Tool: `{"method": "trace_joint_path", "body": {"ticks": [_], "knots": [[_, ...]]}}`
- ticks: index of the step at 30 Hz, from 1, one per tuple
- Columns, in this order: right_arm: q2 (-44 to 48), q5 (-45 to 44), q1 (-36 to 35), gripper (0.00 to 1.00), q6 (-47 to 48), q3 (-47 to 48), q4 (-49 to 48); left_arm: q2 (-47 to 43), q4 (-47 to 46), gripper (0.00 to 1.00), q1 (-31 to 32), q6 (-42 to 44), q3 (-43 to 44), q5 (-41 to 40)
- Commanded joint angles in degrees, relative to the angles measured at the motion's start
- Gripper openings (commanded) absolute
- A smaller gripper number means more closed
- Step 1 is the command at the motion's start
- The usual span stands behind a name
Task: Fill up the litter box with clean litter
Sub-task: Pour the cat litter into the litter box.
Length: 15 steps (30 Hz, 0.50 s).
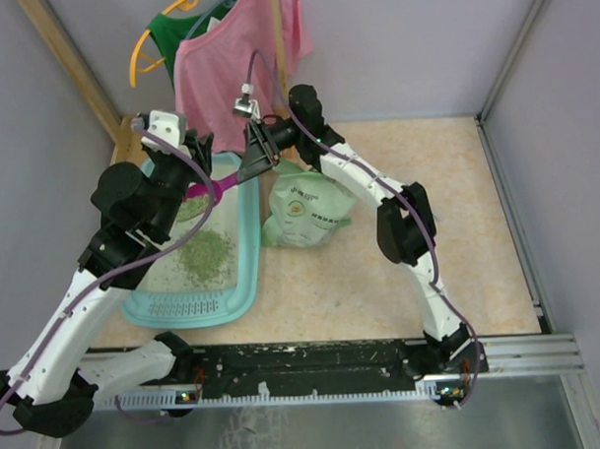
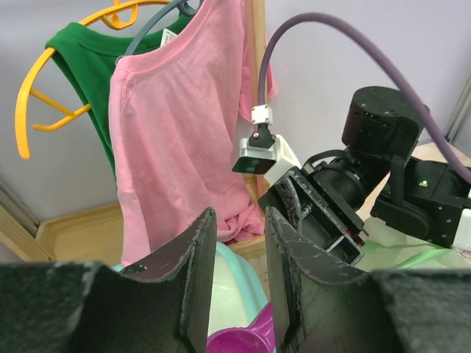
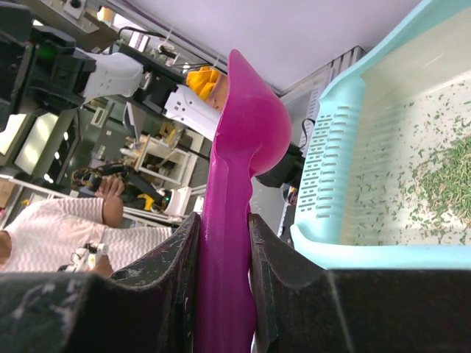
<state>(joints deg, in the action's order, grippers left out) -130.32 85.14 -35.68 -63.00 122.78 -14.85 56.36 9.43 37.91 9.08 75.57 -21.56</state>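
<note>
Where the litter lies: a thin olive-green heap (image 1: pixel 204 252) of loose grains on the pale floor of the litter box (image 1: pixel 245 276), towards the slotted strip (image 1: pixel 189 305) at its near end; much of the floor is bare, so the filling looks only begun
Litter box: flat on the table (image 1: pixel 381 281); the bag (image 1: pixel 304 210) slumps just beside its right wall
How the litter handles: dry, light, free-running; likely to roll off a tilted scoop and scatter; too fine to pinch, so it must ride in the scoop or pour from the bag
Scoop: magenta plastic (image 3: pixel 246 125), stiff, light, smooth and probably slippery; it hangs over the far end of the box; whether the bowl carries litter cannot be told
Right gripper (image 3: pixel 223 217): clamped on the scoop's handle, one finger on each side
Left gripper (image 2: pixel 239 220): fingers a narrow way apart; the scoop's bowl shows low in the gap, but they do not pinch it
Where to hold: the handle, well back from the bowl, pads on its flat sides, firmly enough that it cannot twist; bowl kept level
</note>
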Motion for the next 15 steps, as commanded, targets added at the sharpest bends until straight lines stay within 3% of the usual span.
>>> {"method": "trace_joint_path", "body": {"ticks": [1, 15], "knots": [[-1.59, -0.92, -1.19, 0.0, 2.54, 4.03, -0.1, 0.52, -0.8, 0.39, 0.31, 0.79, 1.23, -0.8], [-5.95, -2.0, -1.72, 0.0, 9.24, 7.92, 6.74, 0.16, -0.21, 0.39, 0.27, -0.23, 0.39, -1.5]]}}
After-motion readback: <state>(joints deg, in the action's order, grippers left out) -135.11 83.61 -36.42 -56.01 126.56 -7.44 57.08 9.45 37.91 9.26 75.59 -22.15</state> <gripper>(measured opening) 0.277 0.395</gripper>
